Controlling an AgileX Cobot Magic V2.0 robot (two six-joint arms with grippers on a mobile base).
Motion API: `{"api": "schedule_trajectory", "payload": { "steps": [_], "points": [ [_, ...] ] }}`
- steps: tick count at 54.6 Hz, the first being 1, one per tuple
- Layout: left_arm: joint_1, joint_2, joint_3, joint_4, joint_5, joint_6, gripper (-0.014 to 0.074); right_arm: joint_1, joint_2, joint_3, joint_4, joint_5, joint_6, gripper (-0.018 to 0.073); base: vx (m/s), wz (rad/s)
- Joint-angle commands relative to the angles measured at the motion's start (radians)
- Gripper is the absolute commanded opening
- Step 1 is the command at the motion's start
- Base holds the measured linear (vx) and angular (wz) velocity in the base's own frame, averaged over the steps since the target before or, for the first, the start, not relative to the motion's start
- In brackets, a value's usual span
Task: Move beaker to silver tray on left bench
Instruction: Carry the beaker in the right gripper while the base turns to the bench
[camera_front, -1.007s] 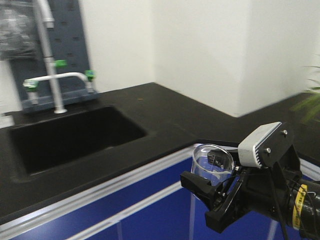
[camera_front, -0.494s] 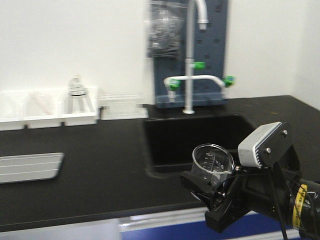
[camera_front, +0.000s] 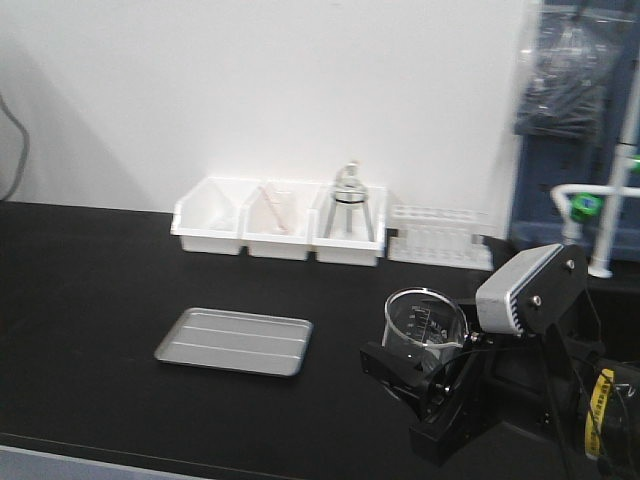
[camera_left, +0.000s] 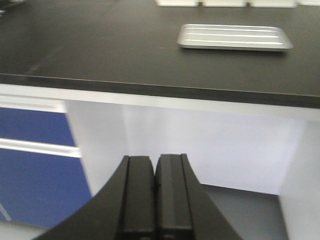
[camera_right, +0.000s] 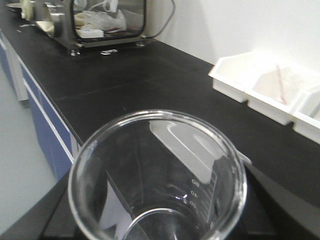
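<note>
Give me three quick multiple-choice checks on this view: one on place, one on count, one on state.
1. Where is the silver tray?
A. On the black bench, in front of the white bins
B. Inside a bin
C. On the floor

2. How many white bins stand in the row?
A. One
B. Three
C. Six

3. What state is the beaker in?
A. Full, standing on the tray
B. Tipped over on the bench
C. Empty, gripped by the right gripper

Key: 1 A, the tray lies flat on the benchtop, nearer the camera than the bins. 2 B, three compartments show side by side. 3 C, the right wrist view shows nothing inside it, and the jaws close on it.
</note>
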Motion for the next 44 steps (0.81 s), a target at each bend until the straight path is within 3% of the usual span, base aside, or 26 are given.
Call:
{"api": "schedule_trajectory", "payload": {
  "steps": [1,22,44],
  "points": [
    [-0.003,-0.016,0.033,-0.001,-0.082,-0.002,0.0001,-0.001,-0.026,-0.036,0.027,-0.023,0.0,-0.0006,0.22,0.51],
    [-0.003,-0.016,0.033,-0.001,-0.082,-0.002,0.0001,-0.001,-0.026,-0.036,0.027,-0.023,0.0,-0.0006,0.22,0.37],
    [-0.003,-0.016,0.033,-0.001,-0.082,-0.002,0.0001,-0.001,-0.026,-0.036,0.027,-0.023,0.0,-0.0006,0.21,0.14]
  ]
}}
